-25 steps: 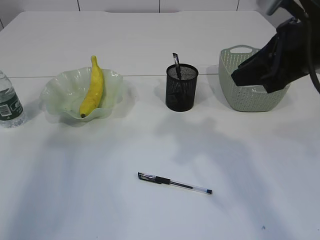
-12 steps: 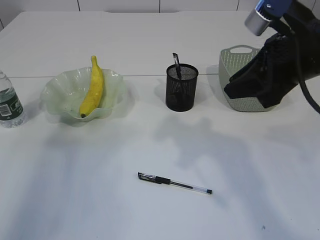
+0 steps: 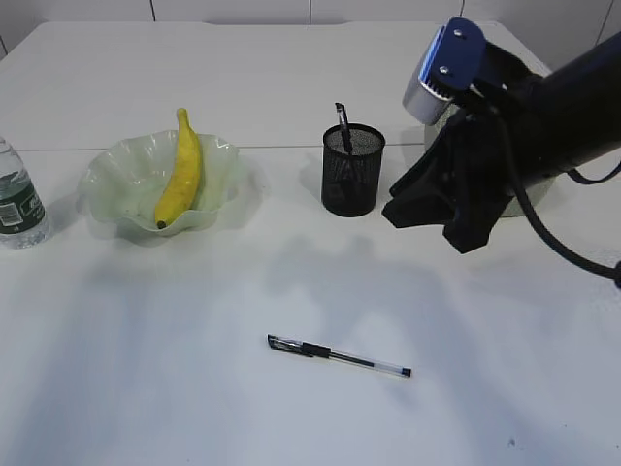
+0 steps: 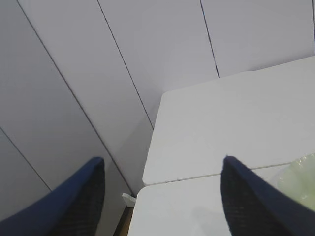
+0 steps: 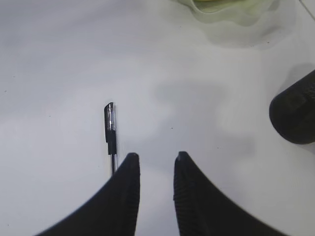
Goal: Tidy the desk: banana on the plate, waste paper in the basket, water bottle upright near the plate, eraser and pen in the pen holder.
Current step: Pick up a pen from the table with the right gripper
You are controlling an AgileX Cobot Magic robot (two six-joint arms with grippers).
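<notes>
A black pen [image 3: 338, 355] lies on the white table near the front; in the right wrist view the pen [image 5: 110, 130] shows just left of my right gripper [image 5: 156, 156], which is open with nothing between its fingers. In the exterior view the right gripper [image 3: 427, 228] hangs above the table, right of the black mesh pen holder [image 3: 352, 171], which has one pen standing in it. The banana [image 3: 181, 170] lies on the pale green plate [image 3: 116, 180]. The water bottle [image 3: 16, 199] stands upright at the left edge. My left gripper [image 4: 162, 164] is open and empty, off the table's corner.
The grey-green basket [image 3: 539, 189] stands at the back right, mostly hidden behind my right arm. The pen holder [image 5: 294, 114] appears at the right edge of the right wrist view. The plate's rim [image 5: 231, 10] shows at the top there. Bare table surrounds the loose pen.
My right arm has swung from over the basket leftward and down toward the table's middle. The basket is now largely covered by it. Nothing else moved.
</notes>
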